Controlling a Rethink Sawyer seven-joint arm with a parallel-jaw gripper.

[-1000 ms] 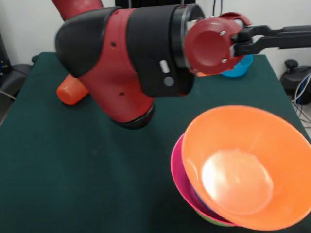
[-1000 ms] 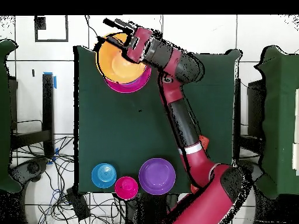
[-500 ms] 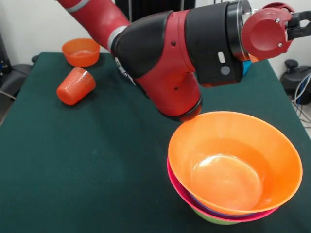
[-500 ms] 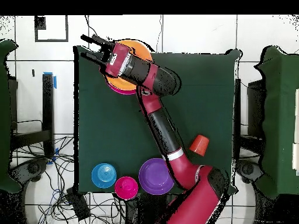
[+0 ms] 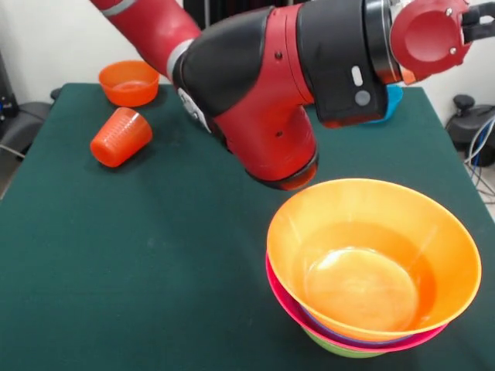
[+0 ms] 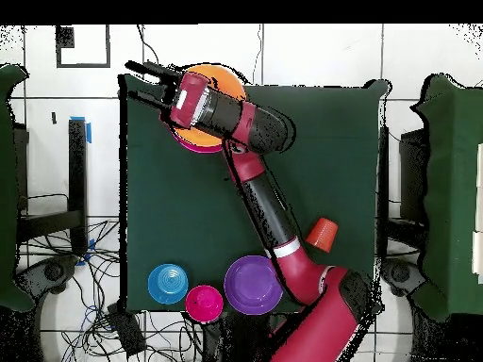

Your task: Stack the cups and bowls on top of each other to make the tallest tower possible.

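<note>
A: Table first. Dark green cloth-covered table [image 5: 139, 255]. The red and black arm [image 6: 274, 222] crosses it on a long diagonal, wrist ending over the tower corner.

B: Tower?

A: The tower [image 5: 371, 267] of nested glossy plastic bowls sits close to a table corner: large orange bowl [image 5: 371, 255] on top, big pink bowl's rim [image 5: 280, 297] under it, a purple edge showing between them, a green bowl [image 5: 329, 348] lowest. Upright, mouth up.

B: Gripper state?

A: In the overhead view the black two-finger gripper [image 6: 149, 81] has its fingers spread with nothing between them. It hangs past the tower's rim, just over the table edge.

B: Remaining pieces, largest down?

A: Medium purple bowl [image 6: 253, 284], small blue bowl [image 6: 168, 283] and small magenta-red bowl [image 6: 204, 302] in a row along the base-side edge. Small orange bowl [image 5: 129, 82] at the far corner in the front view. The orange-red translucent ribbed tumbler [image 5: 120, 137] lies on its side near that orange bowl, long axis roughly diagonal, its wider mouth end toward the small orange bowl.

B: Key relation?

A: Every loose piece is well apart from the gripper, on the opposite end of the table. My judgement: the arm must fold back toward the base. Mid-table is open. The tower leaves little margin at its corner.
</note>
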